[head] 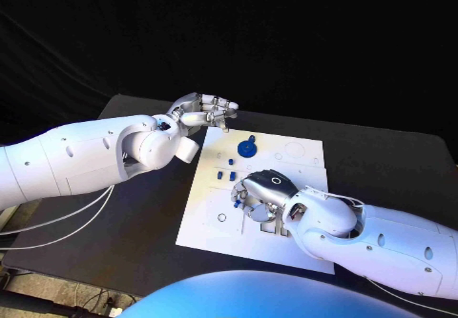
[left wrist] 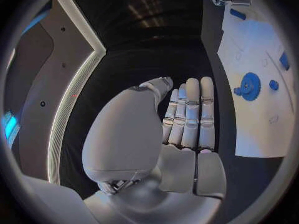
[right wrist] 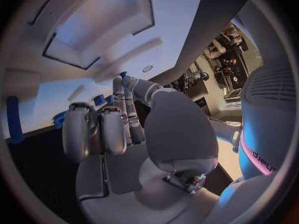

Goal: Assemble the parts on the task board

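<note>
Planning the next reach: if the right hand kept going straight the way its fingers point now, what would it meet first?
Probably the white task board itself: the silver right hand hovers over it, fingers angled down toward the small blue parts. How near it is stays unclear.

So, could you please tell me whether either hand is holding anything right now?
The left hand holds nothing. Whether the right hand holds a part cannot be told.
</note>
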### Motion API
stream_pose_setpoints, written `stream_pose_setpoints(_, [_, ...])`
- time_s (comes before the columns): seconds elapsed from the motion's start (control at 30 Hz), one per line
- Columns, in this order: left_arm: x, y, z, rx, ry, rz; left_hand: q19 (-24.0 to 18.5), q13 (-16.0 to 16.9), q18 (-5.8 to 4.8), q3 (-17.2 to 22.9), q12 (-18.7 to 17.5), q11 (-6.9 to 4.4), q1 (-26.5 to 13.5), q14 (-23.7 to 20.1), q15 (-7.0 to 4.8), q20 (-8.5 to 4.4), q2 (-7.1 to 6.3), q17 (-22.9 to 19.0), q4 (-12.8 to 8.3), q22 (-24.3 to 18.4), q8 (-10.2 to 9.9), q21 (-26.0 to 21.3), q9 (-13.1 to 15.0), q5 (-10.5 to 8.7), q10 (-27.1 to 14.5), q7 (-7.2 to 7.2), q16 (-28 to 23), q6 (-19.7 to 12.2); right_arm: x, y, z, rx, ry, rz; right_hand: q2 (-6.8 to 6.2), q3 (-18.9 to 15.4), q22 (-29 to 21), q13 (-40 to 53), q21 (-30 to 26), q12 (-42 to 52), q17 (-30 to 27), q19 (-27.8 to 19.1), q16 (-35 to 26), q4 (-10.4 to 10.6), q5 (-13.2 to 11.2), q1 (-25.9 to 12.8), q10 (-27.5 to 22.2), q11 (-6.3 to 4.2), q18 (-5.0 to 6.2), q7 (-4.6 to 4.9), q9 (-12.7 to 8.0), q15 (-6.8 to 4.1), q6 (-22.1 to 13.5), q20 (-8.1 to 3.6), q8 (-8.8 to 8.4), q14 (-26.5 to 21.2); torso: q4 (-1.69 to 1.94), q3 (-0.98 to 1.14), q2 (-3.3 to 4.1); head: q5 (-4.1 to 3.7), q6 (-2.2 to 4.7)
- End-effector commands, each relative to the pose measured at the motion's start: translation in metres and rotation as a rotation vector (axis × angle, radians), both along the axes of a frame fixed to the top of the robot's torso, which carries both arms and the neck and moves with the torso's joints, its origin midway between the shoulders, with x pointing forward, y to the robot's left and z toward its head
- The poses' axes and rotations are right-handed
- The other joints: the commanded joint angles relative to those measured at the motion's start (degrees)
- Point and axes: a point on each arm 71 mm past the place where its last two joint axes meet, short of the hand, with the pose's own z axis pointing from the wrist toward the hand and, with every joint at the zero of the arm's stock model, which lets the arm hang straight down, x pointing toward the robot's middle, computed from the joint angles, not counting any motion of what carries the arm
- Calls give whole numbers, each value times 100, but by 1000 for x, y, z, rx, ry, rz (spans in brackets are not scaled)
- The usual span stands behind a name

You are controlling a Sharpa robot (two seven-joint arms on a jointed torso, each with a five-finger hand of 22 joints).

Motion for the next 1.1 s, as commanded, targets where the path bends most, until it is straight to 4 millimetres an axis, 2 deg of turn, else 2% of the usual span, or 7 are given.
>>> stream_pose_setpoints(0.03, [0,-1,1,-10,1,-10,-31,8,64,0,32,8,-37,-31,-10,10,-4,-9,-22,3,-25,-40,-3,24,-31,5,-20,-31,-1,1,-3,-22,9,11,50,22,836,-3,8,-32,-16,47,-29,-1,11,-3,-14,-24,-96,5,11,-23,26,5,16,192,0,-2,0,-9,0])
stream_pose_setpoints(0.3, [-1,-2,1,-11,2,-14,-31,8,64,0,32,8,-37,-31,-10,10,-4,-9,-22,3,-25,-40,-3,24,-31,5,-20,-31,-2,6,-8,-42,18,16,49,20,827,-3,-10,-36,-23,38,-32,-1,3,-10,-16,-22,-92,6,12,-22,22,5,14,191,13,0,7,-15,0])
stream_pose_setpoints(0.6, [-1,-2,1,-11,5,-16,-31,8,64,0,32,8,-37,-31,-10,10,-4,-9,-22,3,-25,-40,-3,24,-31,5,-20,-31,-4,6,-12,-64,25,18,19,-1,796,-14,-83,-84,-59,2,-49,-1,-71,-68,-55,-5,-76,21,5,-9,-33,15,-20,181,-2,-6,6,-15,0])
stream_pose_setpoints(0.7, [-1,-2,1,-10,5,-16,-31,8,64,0,32,8,-37,-31,-10,10,-4,-9,-22,3,-25,-40,-3,24,-31,5,-20,-31,-3,5,-11,-58,22,16,-27,0,763,-49,-159,-181,-77,-36,-57,18,-59,-147,-179,48,-62,74,-31,32,-166,41,-106,174,-1,-6,2,-14,0])
stream_pose_setpoints(0.83, [-1,-1,1,-10,6,-15,-31,8,64,0,32,8,-37,-31,-10,10,-4,-9,-22,3,-25,-40,-3,24,-31,5,-20,-31,-3,2,-9,-29,8,9,-227,-20,649,-147,-408,-357,-132,-158,-83,59,140,-324,-445,214,-14,255,-175,167,-618,147,-407,142,5,-3,-1,-14,0])
stream_pose_setpoints(0.93, [-1,-2,0,-10,6,-15,-31,8,64,0,32,8,-37,-31,-10,10,-4,-9,-22,3,-25,-40,-3,24,-31,5,-20,-31,-4,-1,-6,-5,-5,1,-289,-18,518,-191,-677,-409,-305,-292,-177,42,185,-330,-587,240,47,245,-214,196,-715,185,-485,81,10,0,-2,-30,0])
stream_pose_setpoints(1.1, [0,-1,0,-10,8,-18,-37,9,68,6,53,11,-47,-42,-8,16,1,-10,-34,0,-23,-50,-3,25,-56,7,-16,-44,-3,-13,3,25,-30,-26,-369,-47,479,-214,-763,-408,-350,-334,-206,32,239,-362,-641,238,67,222,-227,197,-724,201,-506,54,16,-6,-8,-40,0])
